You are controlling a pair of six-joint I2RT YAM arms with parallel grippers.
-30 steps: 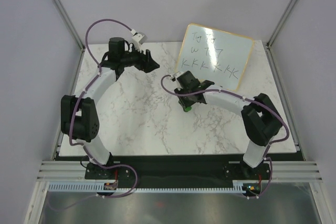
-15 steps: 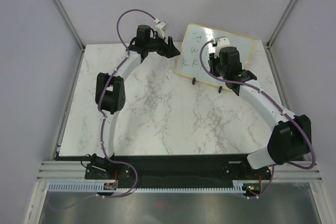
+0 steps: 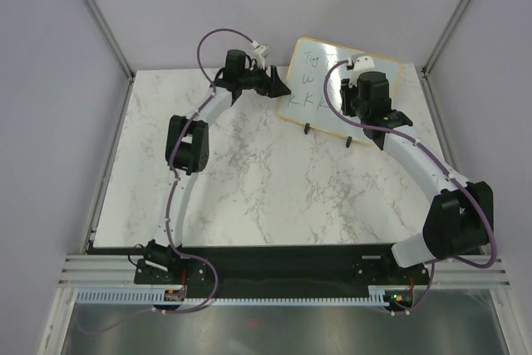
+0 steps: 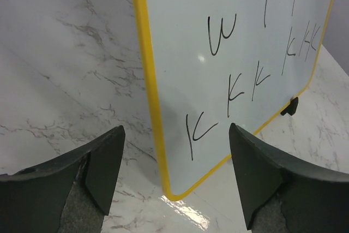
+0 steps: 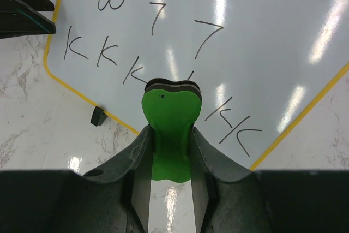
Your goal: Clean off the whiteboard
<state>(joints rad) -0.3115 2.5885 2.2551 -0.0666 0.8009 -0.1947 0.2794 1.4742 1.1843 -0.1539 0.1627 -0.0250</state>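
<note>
Wiping looks about to start: the lettered whiteboard [image 3: 309,81] stands at the desk's [image 3: 249,172] far right, left fingers [image 4: 101,159] apart astride its left frame, right fingers [image 5: 140,159] clamped on the eraser [image 5: 169,118], which next must press and sweep the marks.

A white tabletop [image 3: 249,184] veined in grey lay between pale grey walls [image 3: 50,106]. A small green eraser [image 5: 169,118] had a dark edge at its far end.

Handwritten black marks are recorded on the whiteboard [image 5: 272,36]: a "W" and two "7"s in the middle row, and a row of "K"s below. The top row is only partly legible.
</note>
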